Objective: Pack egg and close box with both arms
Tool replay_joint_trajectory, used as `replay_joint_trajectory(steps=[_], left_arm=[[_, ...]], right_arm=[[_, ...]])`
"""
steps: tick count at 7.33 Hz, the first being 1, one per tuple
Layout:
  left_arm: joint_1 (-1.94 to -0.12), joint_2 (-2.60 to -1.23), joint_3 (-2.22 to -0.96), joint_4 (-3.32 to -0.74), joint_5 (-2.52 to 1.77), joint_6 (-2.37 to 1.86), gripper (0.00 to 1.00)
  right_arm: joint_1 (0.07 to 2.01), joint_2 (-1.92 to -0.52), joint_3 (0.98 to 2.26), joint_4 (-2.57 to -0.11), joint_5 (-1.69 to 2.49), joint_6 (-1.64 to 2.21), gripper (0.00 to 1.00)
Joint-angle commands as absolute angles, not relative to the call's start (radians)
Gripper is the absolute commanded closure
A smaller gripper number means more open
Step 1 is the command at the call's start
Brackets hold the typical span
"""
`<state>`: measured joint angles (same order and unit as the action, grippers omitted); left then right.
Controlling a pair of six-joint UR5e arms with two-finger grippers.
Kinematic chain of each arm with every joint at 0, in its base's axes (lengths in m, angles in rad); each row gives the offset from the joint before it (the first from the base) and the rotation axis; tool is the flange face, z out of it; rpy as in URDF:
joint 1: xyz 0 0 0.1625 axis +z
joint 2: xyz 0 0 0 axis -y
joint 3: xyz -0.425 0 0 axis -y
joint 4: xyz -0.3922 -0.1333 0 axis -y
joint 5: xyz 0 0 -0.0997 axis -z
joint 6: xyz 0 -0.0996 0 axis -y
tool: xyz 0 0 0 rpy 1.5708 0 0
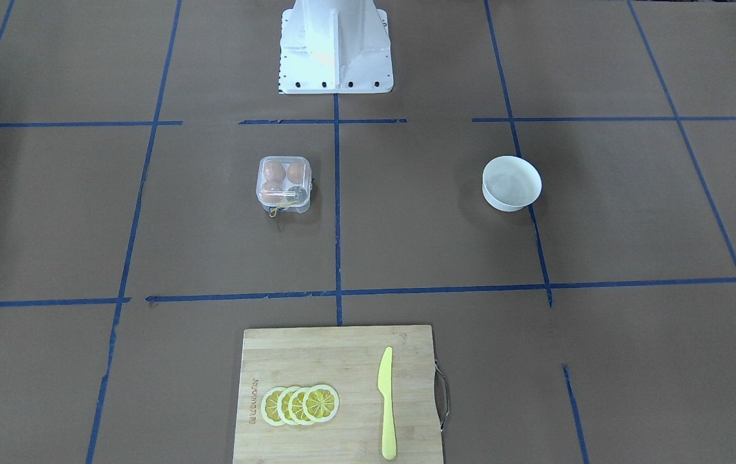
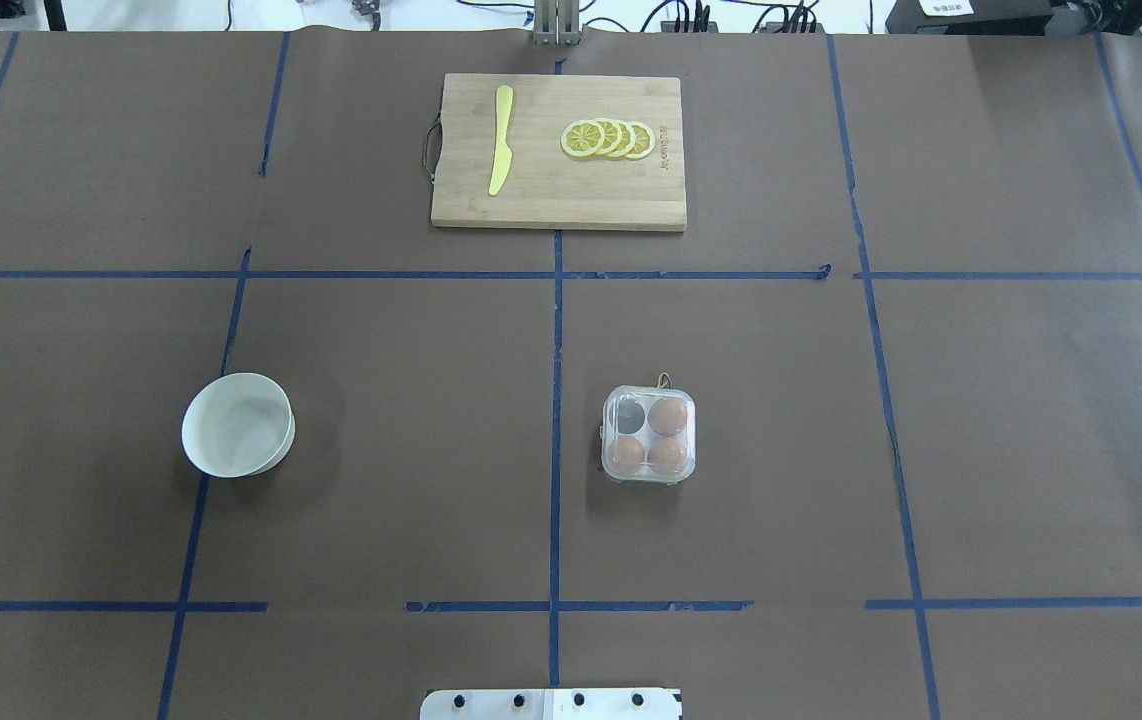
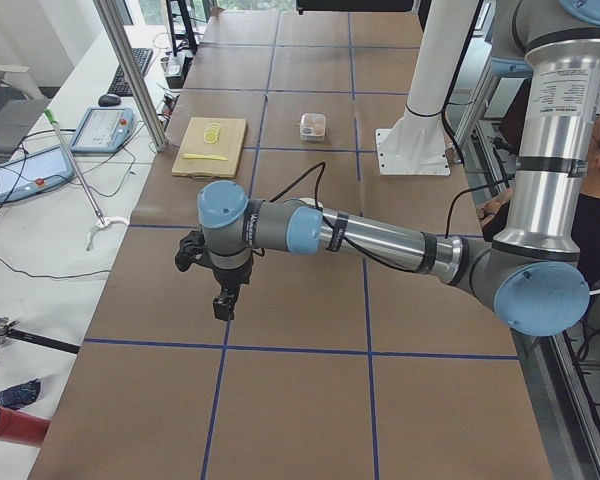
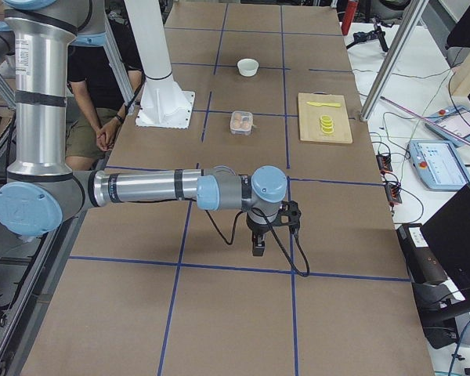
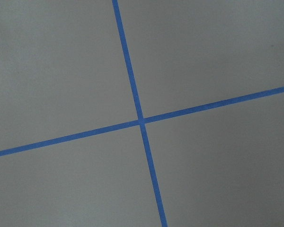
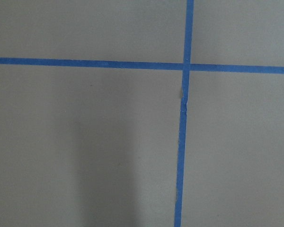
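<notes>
The clear box (image 2: 649,435) stands right of the table's middle and also shows in the front view (image 1: 284,183). Its lid appears to lie down over the cells. Three brown eggs sit in it, one of them here (image 2: 668,415); the fourth cell looks dark and empty. I see no egg outside the box. My left gripper (image 3: 223,305) hangs over bare paper far off to the table's left end. My right gripper (image 4: 258,249) hangs over bare paper at the right end. Both show only in the side views, so I cannot tell whether they are open or shut. Both wrist views show only paper and blue tape.
A white bowl (image 2: 237,424) stands empty on the left side. A wooden cutting board (image 2: 571,200) at the far edge carries lemon slices (image 2: 609,139) and a yellow knife (image 2: 501,140). The white pedestal (image 1: 334,48) stands at the robot's edge. A seated person (image 4: 94,102) is beside it.
</notes>
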<state>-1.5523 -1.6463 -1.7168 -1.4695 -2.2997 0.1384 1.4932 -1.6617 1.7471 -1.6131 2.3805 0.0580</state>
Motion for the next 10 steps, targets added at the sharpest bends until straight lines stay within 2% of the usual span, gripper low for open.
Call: replay_joint_trajectory(steps=[1,3,10], left_arm=[[-1.554,-1.632,-1.710,-1.470,-2.299,0.138,0.00],[-1.554,-1.597,-1.715,-1.470,-2.301,0.140,0.00],[-1.552,-1.601,-1.684,-1.474,-2.304,0.140,0.00]], right_arm=[[1.525,-1.675,1.749,-1.612,2.393,0.058,0.00],[1.525,-1.677,1.738,-1.612,2.396,0.061,0.00],[1.531,-1.681,1.746,-1.612,2.396,0.061,0.00]])
